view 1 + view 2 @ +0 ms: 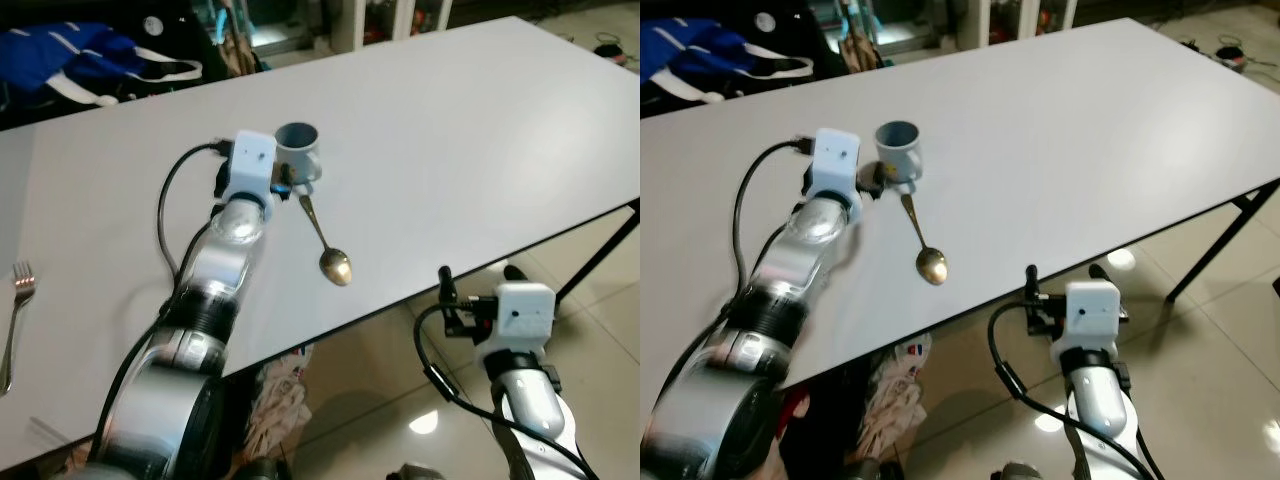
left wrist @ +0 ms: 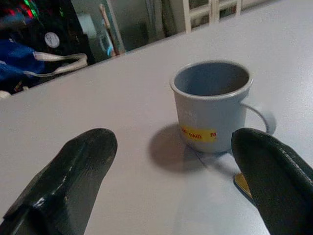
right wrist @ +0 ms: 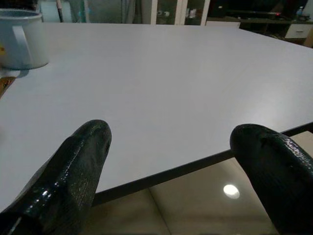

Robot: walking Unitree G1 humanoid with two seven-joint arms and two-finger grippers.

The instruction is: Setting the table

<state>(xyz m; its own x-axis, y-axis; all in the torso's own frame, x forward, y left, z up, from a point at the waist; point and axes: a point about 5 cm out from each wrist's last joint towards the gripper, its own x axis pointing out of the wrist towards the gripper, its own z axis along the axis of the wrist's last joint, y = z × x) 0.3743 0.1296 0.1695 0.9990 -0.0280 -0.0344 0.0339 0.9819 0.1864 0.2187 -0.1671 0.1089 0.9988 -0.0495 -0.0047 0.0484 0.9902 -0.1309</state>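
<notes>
A pale blue mug point(image 1: 298, 151) with a yellow label stands upright and empty on the white table point(image 1: 470, 130). A gold spoon point(image 1: 327, 243) lies just in front of it, bowl toward the near edge. My left gripper point(image 2: 176, 181) is open right in front of the mug point(image 2: 213, 104), its two black fingers point(image 2: 73, 171) spread wide and holding nothing. A silver fork point(image 1: 15, 315) lies at the table's near left. My right gripper point(image 3: 181, 171) is open below the table's near edge, fingers point(image 3: 73, 166) apart and empty.
A blue bag point(image 1: 70, 55) with white straps sits beyond the far left of the table. A black table leg point(image 1: 600, 250) stands at the right over glossy tiled floor. Cables lie on the floor at far right.
</notes>
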